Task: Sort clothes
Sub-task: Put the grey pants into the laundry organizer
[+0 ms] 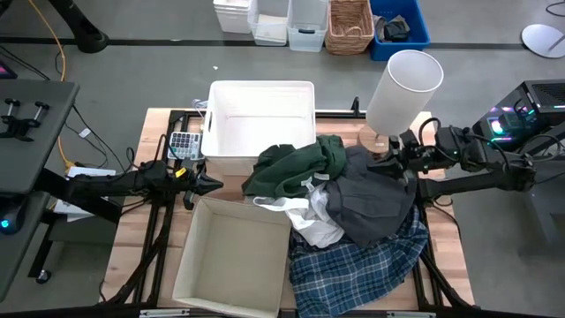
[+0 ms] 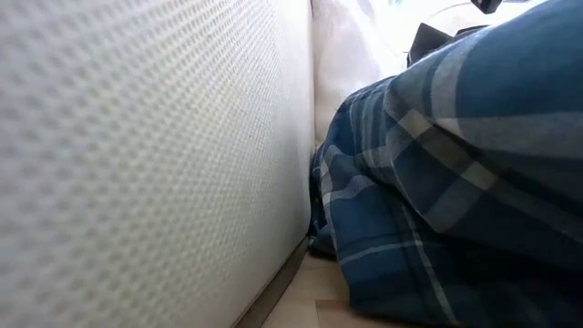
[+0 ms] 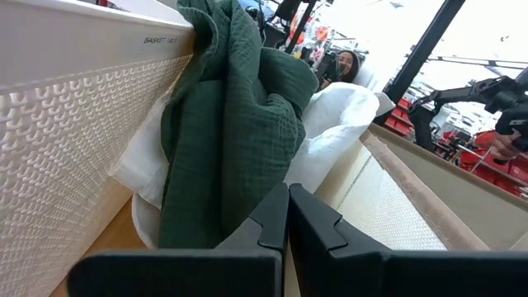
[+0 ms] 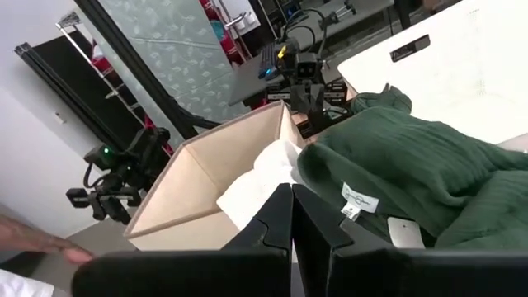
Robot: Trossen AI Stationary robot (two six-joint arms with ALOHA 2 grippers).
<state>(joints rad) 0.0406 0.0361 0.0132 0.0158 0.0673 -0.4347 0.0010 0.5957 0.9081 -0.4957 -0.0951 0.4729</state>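
Note:
A pile of clothes lies on the table's right half: a dark green garment point(image 1: 296, 168) on top at the far side, leaning on the white bin, a dark grey one point(image 1: 375, 199), white ones point(image 1: 309, 216), and a blue-and-white plaid shirt point(image 1: 357, 265) at the near edge, which fills the right part of the low view point(image 2: 455, 182). My left gripper point(image 1: 214, 184) is shut and empty between the bin and the box, left of the green garment point(image 3: 231, 132). My right gripper point(image 1: 381, 161) is shut and empty at the pile's far right, pointing over the green garment point(image 4: 412, 173).
A white plastic bin point(image 1: 260, 124) stands at the far middle. A beige cardboard box point(image 1: 234, 256) stands at the near left, touching the pile. A white cylinder point(image 1: 402, 88) stands at the far right. A person's hand point(image 4: 33, 243) shows beyond the table.

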